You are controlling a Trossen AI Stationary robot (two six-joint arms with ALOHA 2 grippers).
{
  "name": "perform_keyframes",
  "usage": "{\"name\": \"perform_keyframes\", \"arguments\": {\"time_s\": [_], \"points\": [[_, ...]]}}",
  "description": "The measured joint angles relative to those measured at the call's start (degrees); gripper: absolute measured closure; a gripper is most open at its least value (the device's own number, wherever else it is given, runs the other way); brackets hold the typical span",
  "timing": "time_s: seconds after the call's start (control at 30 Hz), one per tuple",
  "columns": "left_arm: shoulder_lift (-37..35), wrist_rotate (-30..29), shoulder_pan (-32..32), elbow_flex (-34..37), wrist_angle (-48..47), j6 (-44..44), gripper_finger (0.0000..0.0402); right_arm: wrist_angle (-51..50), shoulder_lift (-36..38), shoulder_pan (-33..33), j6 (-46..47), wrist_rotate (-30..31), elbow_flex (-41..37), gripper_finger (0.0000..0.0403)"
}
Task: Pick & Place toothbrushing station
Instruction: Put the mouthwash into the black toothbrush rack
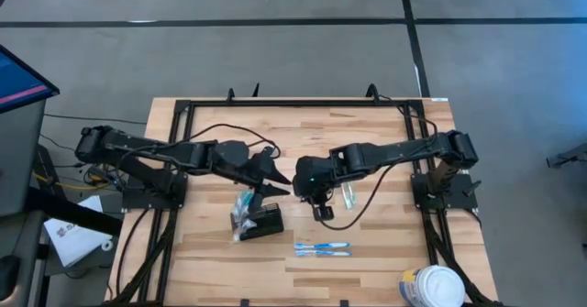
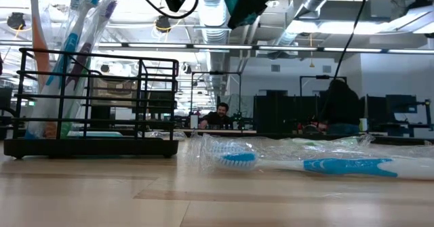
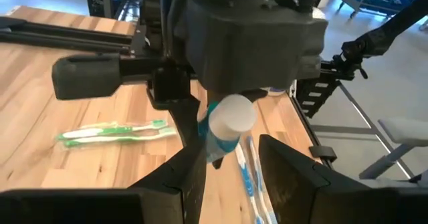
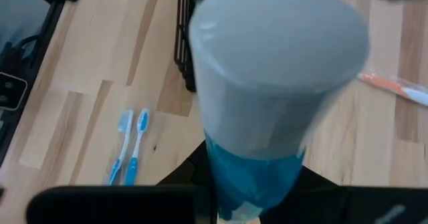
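Note:
The toothbrushing station [image 1: 264, 221] is a black wire-frame holder. It stands on its base left of the table's middle [image 2: 95, 108], with wrapped toothbrushes [image 1: 243, 208] upright in it. My right gripper [image 1: 321, 206] hangs above the table just right of the station, shut on a blue toothpaste tube with a white cap [image 3: 229, 120]. My left gripper [image 1: 280, 186] is just above the station's far side. Its fingers [image 3: 287, 177] are open, and the tube is just beyond their tips. My right gripper pinches the tube's blue body [image 4: 251, 177] between its two fingers, below the cap. The fingers slant down from the table's right side. The tube stands across them with its white cap [image 4: 277, 43] up toward the wrist. It is lifted clear of the table.
A wrapped pair of blue toothbrushes [image 1: 321, 248] lies near the front edge, and a green pair [image 3: 114, 132] lies under the right arm. A white round tub [image 1: 431, 287] stands at the near right corner. An orange toothbrush [image 4: 394, 87] lies beyond the station. A black frame [image 1: 293, 103] borders the table.

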State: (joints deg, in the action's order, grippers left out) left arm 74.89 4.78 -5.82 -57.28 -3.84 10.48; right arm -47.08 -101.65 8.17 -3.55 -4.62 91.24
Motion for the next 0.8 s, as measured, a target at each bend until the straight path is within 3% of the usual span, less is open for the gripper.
{"name": "perform_keyframes", "arguments": {"time_s": [0.33,0.8], "points": [[2.71,-4.34,-1.57,-0.02,3.35,-0.13,0.0269,1.02,0.00,-0.28,0.08,0.15,-0.04,0.0351],[7.08,-4.37,-1.73,0.04,9.44,-1.51,0.0241,1.35,0.02,-0.47,-0.05,0.13,-0.02,0.0351]]}}
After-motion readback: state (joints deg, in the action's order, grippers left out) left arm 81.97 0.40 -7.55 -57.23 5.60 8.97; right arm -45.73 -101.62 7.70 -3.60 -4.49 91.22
